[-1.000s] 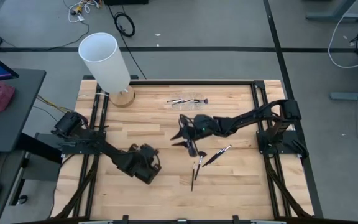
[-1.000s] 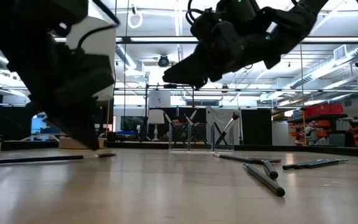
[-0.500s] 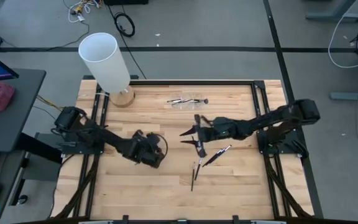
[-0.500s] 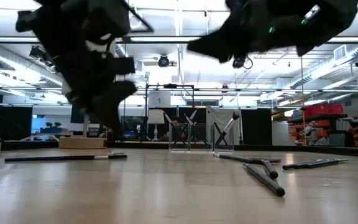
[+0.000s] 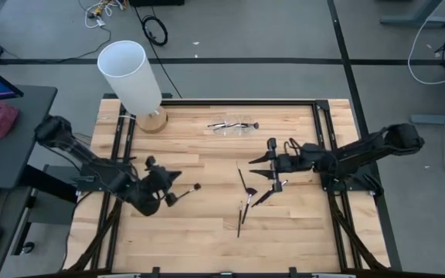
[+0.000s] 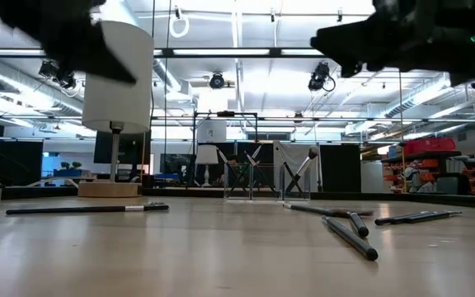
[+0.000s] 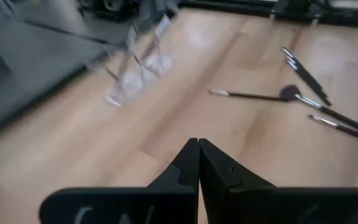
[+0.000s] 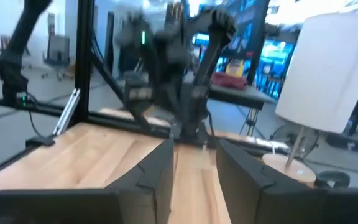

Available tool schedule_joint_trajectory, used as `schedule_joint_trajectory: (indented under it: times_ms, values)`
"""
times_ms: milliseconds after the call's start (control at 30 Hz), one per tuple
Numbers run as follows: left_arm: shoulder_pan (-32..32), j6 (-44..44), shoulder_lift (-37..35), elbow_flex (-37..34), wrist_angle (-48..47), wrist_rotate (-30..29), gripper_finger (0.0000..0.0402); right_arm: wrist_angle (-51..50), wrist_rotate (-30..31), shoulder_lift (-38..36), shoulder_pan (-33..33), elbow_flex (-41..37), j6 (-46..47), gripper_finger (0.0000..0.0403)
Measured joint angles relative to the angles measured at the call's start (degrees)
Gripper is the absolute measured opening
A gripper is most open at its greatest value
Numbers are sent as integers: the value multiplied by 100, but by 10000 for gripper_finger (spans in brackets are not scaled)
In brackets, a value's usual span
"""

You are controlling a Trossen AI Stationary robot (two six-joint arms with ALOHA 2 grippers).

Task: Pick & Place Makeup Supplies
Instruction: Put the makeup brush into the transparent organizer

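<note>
Several thin dark makeup brushes lie flat on the wooden table. One [image 5: 242,179] is at the centre, a pair [image 5: 242,212] is nearer the front, and a silvery one [image 5: 273,190] is to their right. One with a round dark head [image 5: 194,187] lies just right of my left gripper [image 5: 174,185]. That gripper is shut and raised, with nothing in it. My right gripper [image 5: 263,167] hovers open to the right of the central brush, fingers [image 8: 160,168] level and bare. From the low view, the brushes [image 6: 349,231] and the left one [image 6: 89,209] rest on the tabletop.
A tall white cylinder [image 5: 130,73] on a wooden base stands at the far left corner. A clear stand [image 5: 234,125] with brushes by it sits at the far middle. Black frame rails [image 5: 319,139] run along the table's left and right sides.
My left gripper has risen and drawn back toward the table's left edge, still shut, uncovering the round-headed brush on the table. My right gripper has pulled back toward the right edge, still open, leaving the central brush bare.
</note>
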Motion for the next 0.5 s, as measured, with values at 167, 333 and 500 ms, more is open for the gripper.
schedule_joint_trajectory:
  times_ms: [167, 333, 500]
  values:
    - [-6, -96, 306, -1576, 2968, 251, 15, 555, -17, 177, 0, -206, 149, 126]
    - [189, 627, 462, -2149, 4336, 855, 24, 603, -18, 363, 0, -159, 149, 126]
    - [343, 1191, 457, -2121, 4379, 1228, 61, 625, -17, 635, -4, 10, 148, 126]
